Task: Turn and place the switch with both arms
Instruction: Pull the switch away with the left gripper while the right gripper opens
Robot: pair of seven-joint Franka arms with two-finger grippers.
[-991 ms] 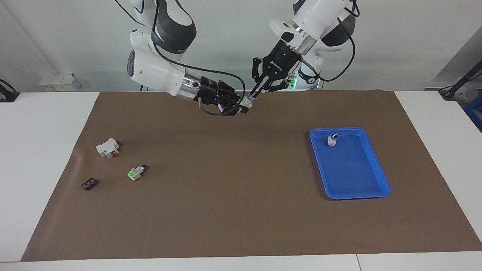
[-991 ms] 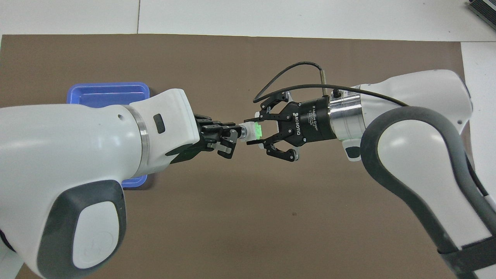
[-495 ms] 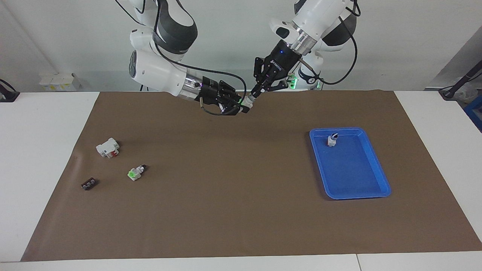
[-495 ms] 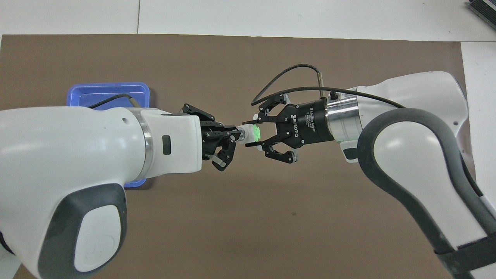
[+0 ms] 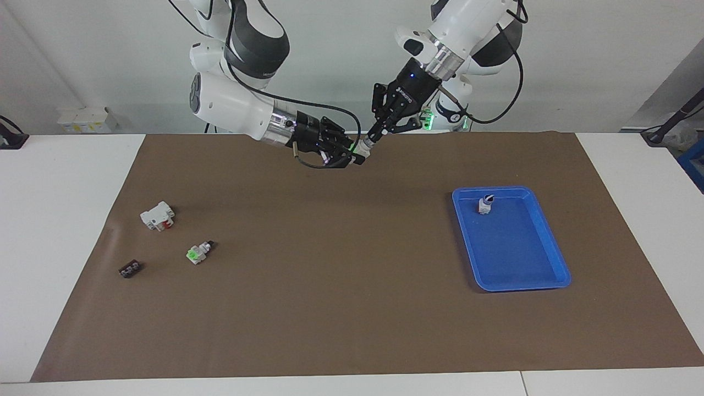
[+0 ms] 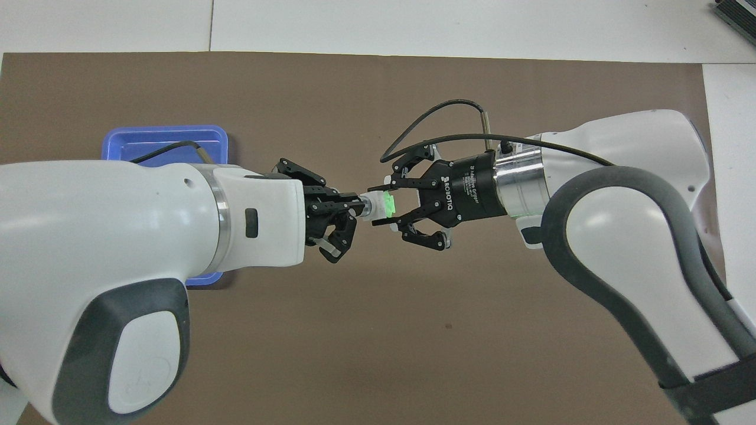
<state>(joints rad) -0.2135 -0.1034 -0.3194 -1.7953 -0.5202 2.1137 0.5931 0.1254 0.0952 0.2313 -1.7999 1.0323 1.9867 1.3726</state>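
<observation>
While our left gripper stays clamped on the black knob of the green-based selector switch, held in the air over the brown mat, it has rotated. Our right gripper still holds the green base, though its fingers are beginning to ease; the turn seems done, and placing in the blue plastic tray remains.

The green-based switch hangs level in midair, knob toward the left arm.

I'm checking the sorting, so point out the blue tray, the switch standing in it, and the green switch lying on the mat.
blue tray [image 5: 556, 258], facing view, its raised rim.
switch in the tray [image 5: 484, 204], facing view, its white body.
green switch on the mat [image 5: 193, 254], facing view, its green base.
</observation>
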